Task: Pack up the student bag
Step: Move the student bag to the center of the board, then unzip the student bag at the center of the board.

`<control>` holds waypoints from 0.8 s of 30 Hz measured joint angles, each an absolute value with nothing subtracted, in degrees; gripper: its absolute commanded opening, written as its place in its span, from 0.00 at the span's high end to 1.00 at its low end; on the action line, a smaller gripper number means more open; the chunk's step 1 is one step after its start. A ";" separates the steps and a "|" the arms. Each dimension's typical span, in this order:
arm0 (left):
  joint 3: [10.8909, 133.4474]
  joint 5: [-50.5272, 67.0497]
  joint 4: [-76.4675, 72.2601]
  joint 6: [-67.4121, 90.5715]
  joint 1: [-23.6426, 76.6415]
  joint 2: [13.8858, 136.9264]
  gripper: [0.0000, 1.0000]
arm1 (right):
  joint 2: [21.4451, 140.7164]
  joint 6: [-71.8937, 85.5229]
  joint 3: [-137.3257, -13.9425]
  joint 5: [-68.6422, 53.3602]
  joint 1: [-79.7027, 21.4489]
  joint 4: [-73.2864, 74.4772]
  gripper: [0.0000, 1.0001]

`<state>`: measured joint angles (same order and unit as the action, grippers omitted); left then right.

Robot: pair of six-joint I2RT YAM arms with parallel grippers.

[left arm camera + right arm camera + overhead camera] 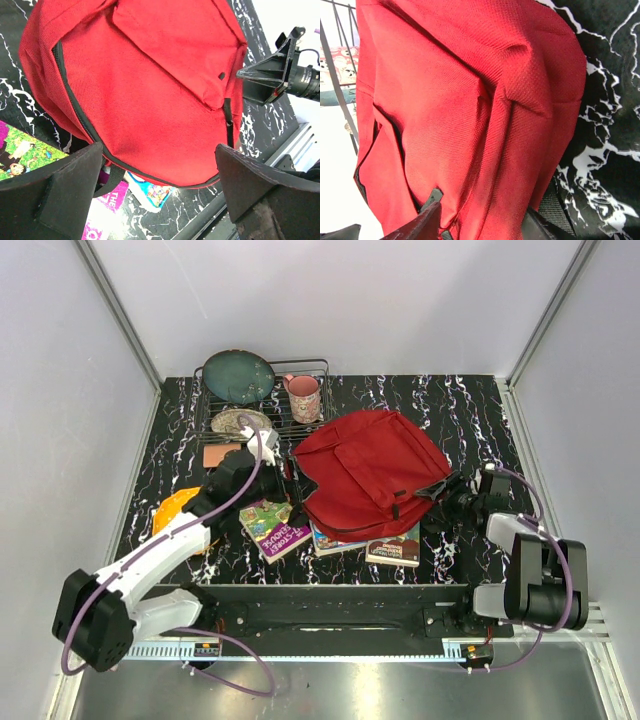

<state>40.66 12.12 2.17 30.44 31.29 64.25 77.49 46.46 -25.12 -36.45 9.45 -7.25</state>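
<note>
Red woven fabric, soft and likely floppy: the student bag [370, 470] lies mid-table [480, 410], over books [395, 550] by the front edge. Left gripper [159, 150] gapes empty; right gripper [479, 222] straddles its fabric, grip unclear. Straps [228, 117] suit pinching best.

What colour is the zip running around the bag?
The zip is black against the red bag; clearest in the left wrist view.

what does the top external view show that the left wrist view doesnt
Only the top external view: the wire rack holding the green plate and pink mug. Only the left wrist view: the bag's black zip up close, framed by the open left hand. Both: the student bag and the books at its near edge.
</note>
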 measured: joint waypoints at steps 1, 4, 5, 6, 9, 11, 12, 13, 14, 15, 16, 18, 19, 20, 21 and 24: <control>40.64 11.99 2.55 30.50 31.29 62.98 0.01 | 76.64 46.19 -25.12 -36.12 9.43 -6.48 0.20; 40.62 11.44 3.53 30.55 31.29 59.96 0.01 | 72.75 44.45 -25.21 -32.38 9.39 -2.52 0.16; 40.58 11.11 3.90 30.52 31.29 59.07 0.01 | 71.31 44.05 -25.19 -30.52 9.39 -0.86 0.15; 40.53 10.90 4.23 30.52 31.29 58.41 0.01 | 69.97 43.64 -25.15 -28.86 9.39 0.54 0.16; 40.16 10.26 4.95 30.52 31.29 57.10 0.01 | 67.70 42.87 -25.15 -24.99 9.39 2.79 0.16; 39.70 9.91 5.23 30.50 31.31 56.66 0.01 | 68.47 42.63 -25.15 -23.81 9.39 2.85 0.18; 39.66 9.63 5.76 30.52 31.42 56.55 0.01 | 69.38 42.59 -25.17 -23.49 9.39 2.70 0.18; 39.66 9.34 6.00 30.52 31.66 56.55 0.01 | 70.94 42.59 -25.17 -23.53 9.39 1.96 0.19; 39.66 8.56 6.22 30.50 32.21 56.55 0.01 | 72.42 42.61 -25.17 -23.64 9.39 1.13 0.20; 39.68 8.14 6.42 30.50 32.73 56.55 0.01 | 74.00 43.03 -25.19 -24.64 9.43 -0.36 0.21; 39.72 7.42 6.57 30.50 33.89 56.60 0.01 | 75.44 43.44 -25.50 -25.50 9.43 -2.35 0.21; 40.03 6.44 6.72 30.50 36.36 56.88 0.01 | 78.15 44.34 -25.67 -27.16 9.43 -6.72 0.25; 40.40 5.87 6.85 30.50 37.82 57.21 0.01 | 79.59 44.86 -25.67 -28.25 9.43 -9.06 0.28; 40.91 5.45 6.83 30.50 39.13 57.78 0.01 | 80.93 45.50 -25.58 -29.32 9.43 -11.20 0.33; 41.54 5.17 6.79 30.50 40.29 58.48 0.01 | 81.95 46.26 -25.32 -30.13 9.43 -13.10 0.44; 43.92 4.14 6.72 30.55 43.09 61.36 0.01 | 84.51 47.92 -23.75 -32.23 9.56 -19.11 0.68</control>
